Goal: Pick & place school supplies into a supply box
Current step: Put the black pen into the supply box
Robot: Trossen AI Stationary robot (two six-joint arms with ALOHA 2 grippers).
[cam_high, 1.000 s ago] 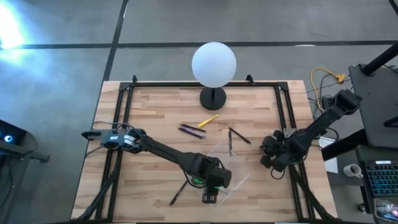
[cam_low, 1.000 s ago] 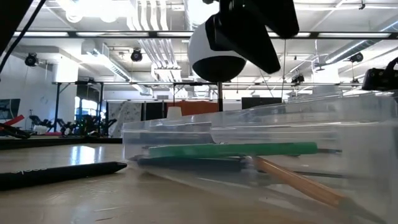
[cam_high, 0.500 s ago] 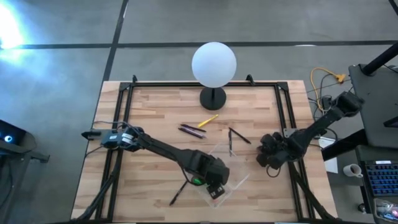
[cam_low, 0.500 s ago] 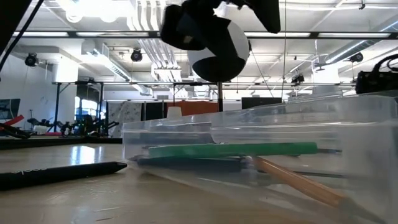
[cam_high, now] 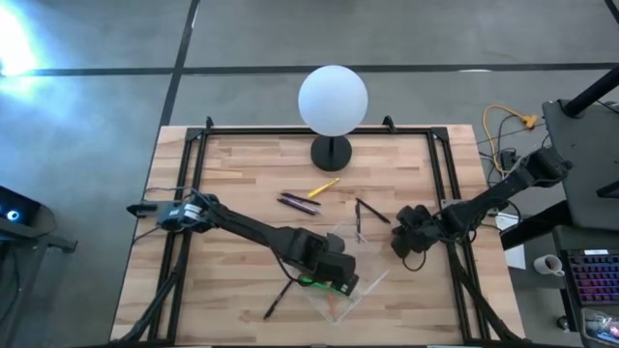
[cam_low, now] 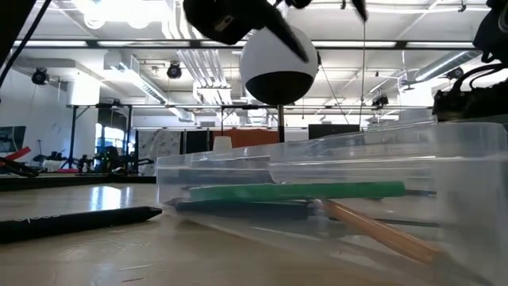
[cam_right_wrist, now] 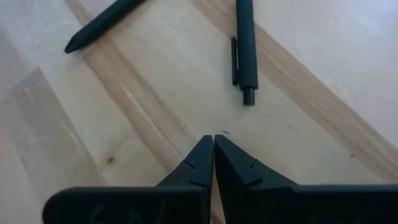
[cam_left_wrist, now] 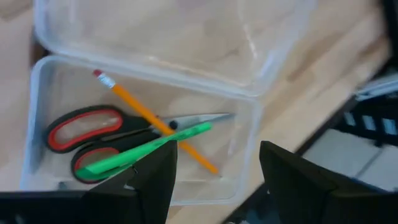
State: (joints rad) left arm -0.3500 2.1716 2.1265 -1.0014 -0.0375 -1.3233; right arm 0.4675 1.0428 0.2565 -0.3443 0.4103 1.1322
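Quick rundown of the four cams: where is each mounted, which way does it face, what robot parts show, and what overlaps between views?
High: overhead, straight down; whole wooden table, both dark arms, white globe lamp.
Low: table height, level into the room; clear plastic supply box, arm parts overhead.
Left wrist: faces into the box; red-handled scissors, green marker, yellow pencil; left gripper open.
Right wrist: faces the tabletop; two dark pens; right gripper shut.
Shared: box and marker appear in low and left wrist.

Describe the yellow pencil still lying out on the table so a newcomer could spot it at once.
Start at the white globe lamp at the table's far edge. Just in front of its black base lies the yellow pencil, angled on bare wood. It is the only yellow item outside the clear supply box; the pens beside it are dark.
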